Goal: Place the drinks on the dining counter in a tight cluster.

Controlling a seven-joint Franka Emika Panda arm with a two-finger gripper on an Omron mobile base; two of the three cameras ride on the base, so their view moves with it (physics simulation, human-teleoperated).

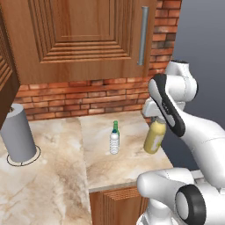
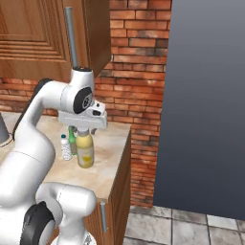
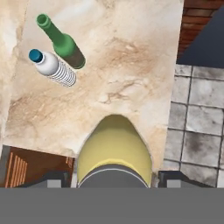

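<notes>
1. I see the end effector (image 3: 114, 177) directly over the yellow juice bottle (image 1: 154, 137), its fingers (image 3: 51, 179) straddling the grey cap (image 3: 114, 175) at a wide spread.
2. I cannot tell whether the fingers press the bottle.
3. The bottle appears tilted, near the right edge of the small marble worktop (image 1: 127, 162) below the brick wall (image 1: 79, 99).
4. The clear water bottle (image 1: 114, 143) and dark-green glass bottle (image 1: 116, 128) stand together, apart to the left.
</notes>
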